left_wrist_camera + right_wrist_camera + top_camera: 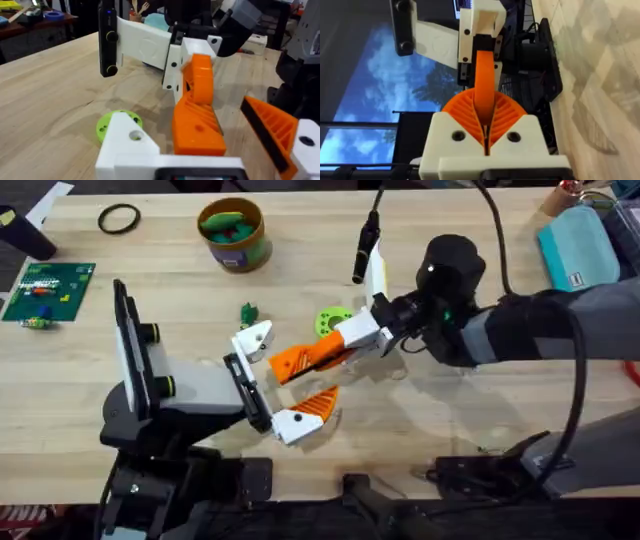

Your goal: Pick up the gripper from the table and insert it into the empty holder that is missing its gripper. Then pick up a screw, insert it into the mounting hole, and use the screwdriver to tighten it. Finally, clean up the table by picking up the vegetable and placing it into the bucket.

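Note:
My right gripper point(345, 345) reaches in from the right, its ribbed orange pads point(462, 112) shut on the orange wedge-shaped gripper point(197, 130). The wedge lies between the wide-apart fingers of my open left gripper point(283, 377). One left finger is the bare white holder point(258, 340), the other carries an orange ribbed pad point(318, 402). The wedge's end sits close beside the holder point(125, 145); I cannot tell whether they touch. The tiny dark-green vegetable point(248, 312) lies behind the holder. The bucket point(232, 235) stands at the back, with green items inside. The screwdriver and screws are out of view.
A lime-green disc point(332, 320) lies just behind my right fingers. At the back left are a black ring point(119, 218) and a green circuit board point(48, 288). A teal box point(580, 245) sits at the back right. Bare wood spans the right front.

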